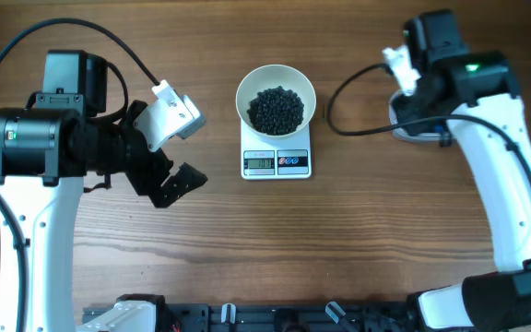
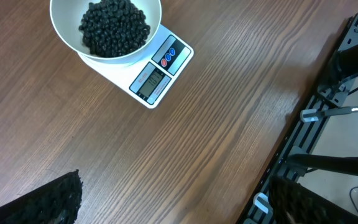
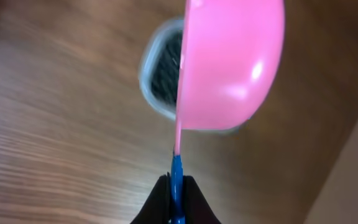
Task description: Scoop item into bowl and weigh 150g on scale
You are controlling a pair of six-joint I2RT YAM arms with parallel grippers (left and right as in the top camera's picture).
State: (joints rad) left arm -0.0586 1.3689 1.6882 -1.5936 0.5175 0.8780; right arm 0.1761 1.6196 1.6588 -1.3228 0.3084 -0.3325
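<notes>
The white bowl [image 1: 276, 85] stands on the white scale [image 1: 277, 162] at the table's middle back and holds a dark heap of the black item [image 1: 276, 109]. The left wrist view has the bowl [image 2: 64, 28], the item [image 2: 114, 25] and the scale [image 2: 160, 71] at its upper left. My left gripper [image 1: 166, 155] hangs open to the left of the scale, with nothing between its fingers [image 2: 48, 199]. My right gripper [image 3: 176, 190] is shut on the blue handle of a pink scoop [image 3: 229, 62], held on edge above a clear tub [image 3: 157, 74] of black pieces.
In the overhead view the clear tub [image 1: 411, 129] sits at the back right, mostly hidden under my right arm [image 1: 459, 83]. A black rail [image 1: 275, 315] runs along the table's front edge. A black cable [image 1: 358, 101] loops between bowl and right arm.
</notes>
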